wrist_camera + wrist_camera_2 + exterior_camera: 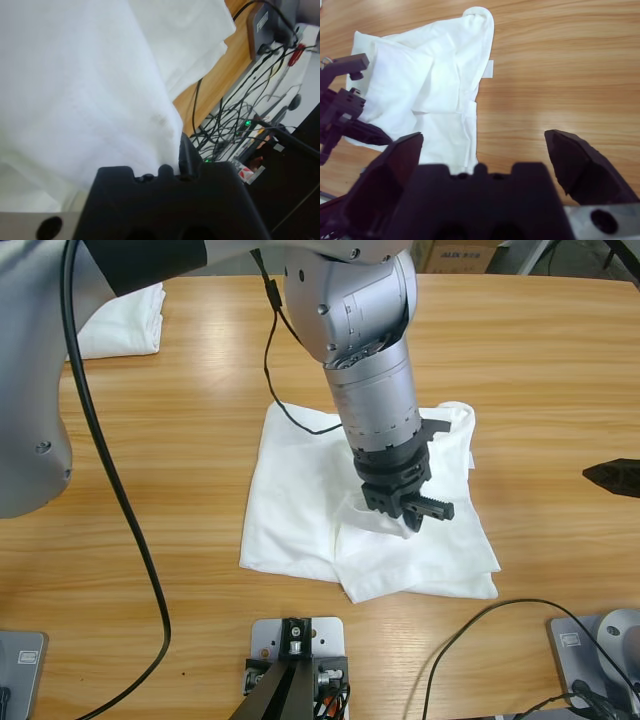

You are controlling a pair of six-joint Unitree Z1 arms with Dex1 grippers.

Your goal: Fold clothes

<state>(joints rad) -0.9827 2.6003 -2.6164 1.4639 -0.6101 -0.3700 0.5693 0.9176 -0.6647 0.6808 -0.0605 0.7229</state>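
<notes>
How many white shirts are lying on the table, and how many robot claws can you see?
White T-shirts: 2, a T-shirt being folded at the table's middle and a folded T-shirt at the far left corner.
Black grippers: 2, the left gripper pinching the middle shirt and the right gripper open at the right edge.
Total: 4

White T-shirt [300,490] on a light-brown wood-grained surface [540,370], black left tool [405,505], silver-grey arm [375,390].
</notes>
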